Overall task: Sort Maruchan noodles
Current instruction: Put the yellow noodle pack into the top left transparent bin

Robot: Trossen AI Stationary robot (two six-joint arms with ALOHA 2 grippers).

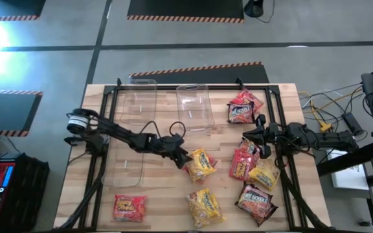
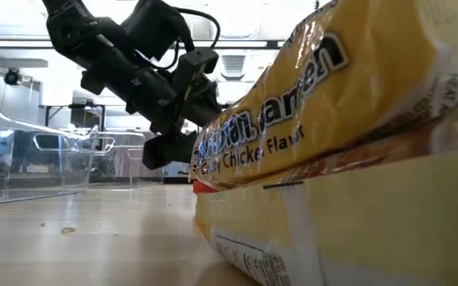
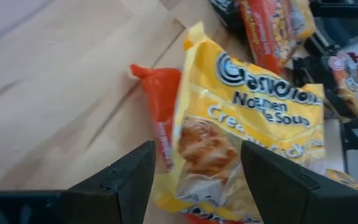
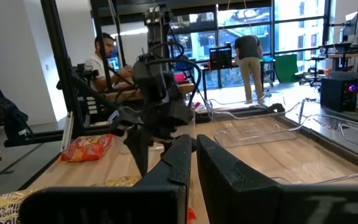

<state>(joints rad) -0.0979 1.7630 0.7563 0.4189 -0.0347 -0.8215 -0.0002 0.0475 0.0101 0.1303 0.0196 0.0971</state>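
High view, sorting barely begun: Maruchan noodles (image 1: 200, 163) lie scattered across centre, right and lower frame of the desk (image 1: 160, 194); three clear bins (image 1: 195, 105) at upper left and left appear empty, so by judgement every packet remains unsorted. Left pincer (image 1: 181, 156), centre frame: fingers (image 3: 120, 180) spread wide, straddling a yellow Creamy Chicken packet (image 3: 241, 124) lying over an orange one, nothing gripped. Right pincer (image 1: 254, 135), right of centre: fingers pressed together, holding nothing.

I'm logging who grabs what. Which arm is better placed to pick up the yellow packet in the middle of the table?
Left, probably. The left gripper is open with its fingers either side of the yellow packet. The right gripper sits nearly shut farther off by the red packets.
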